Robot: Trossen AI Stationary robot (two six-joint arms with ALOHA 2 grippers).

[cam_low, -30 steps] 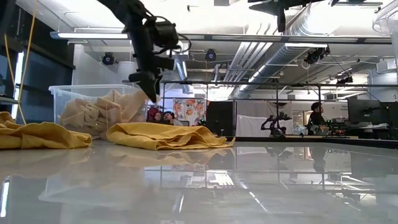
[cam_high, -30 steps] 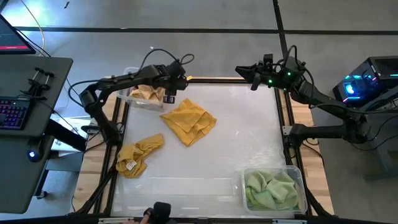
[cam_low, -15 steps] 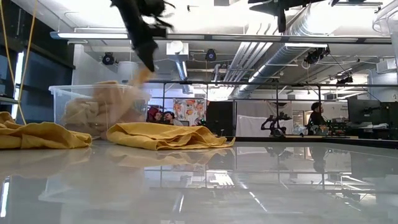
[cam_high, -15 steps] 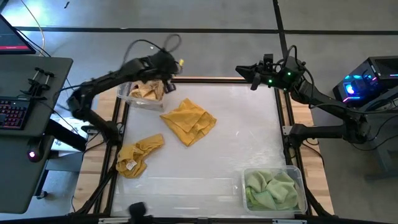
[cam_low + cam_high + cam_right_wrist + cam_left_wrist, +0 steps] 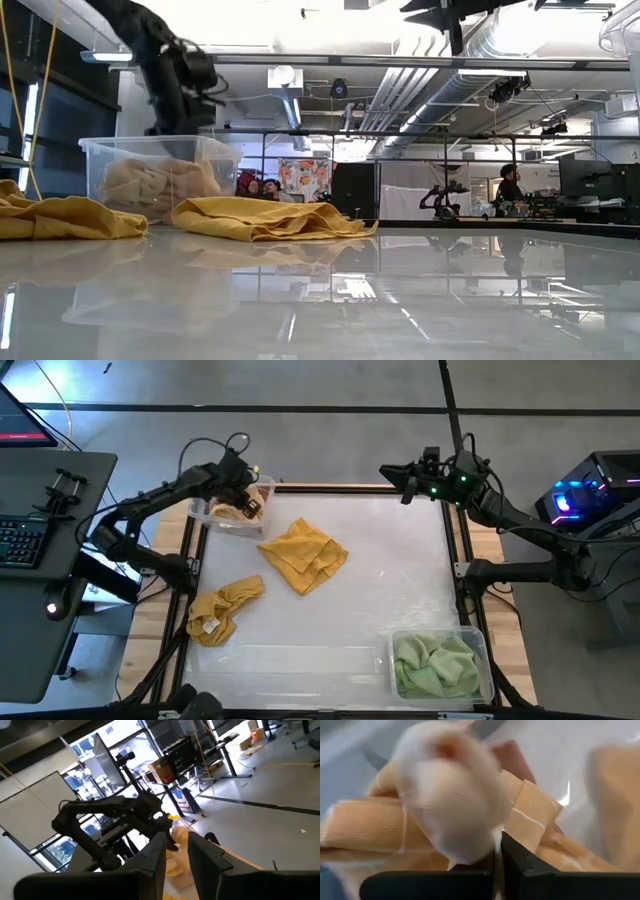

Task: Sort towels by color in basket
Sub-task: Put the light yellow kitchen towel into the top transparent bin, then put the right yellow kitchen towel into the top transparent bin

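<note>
Around my tabletop point(image 5: 400, 610) the floor point(image 5: 330, 385) is grey concrete. At my left stands a dark desk point(image 5: 45, 560) with a keyboard point(image 5: 22, 540). Behind, I see ceiling ducts point(image 5: 480, 70), strip lights point(image 5: 300, 60), tall windows point(image 5: 50, 110) and a person point(image 5: 510, 185) far away.

So there's a bin point(image 5: 212, 512) at the bench's point(image 5: 390, 590) far left corner with towels point(image 5: 243, 507) in it, and the left hand point(image 5: 243, 488) is over that bin. One towel point(image 5: 303, 553) lies just in front of the bin, another point(image 5: 222, 610) by the left edge. A second bin point(image 5: 478, 643) sits at the near right corner, towels point(image 5: 434, 665) inside. The right hand point(image 5: 408, 485) hangs over the far right corner.
</note>
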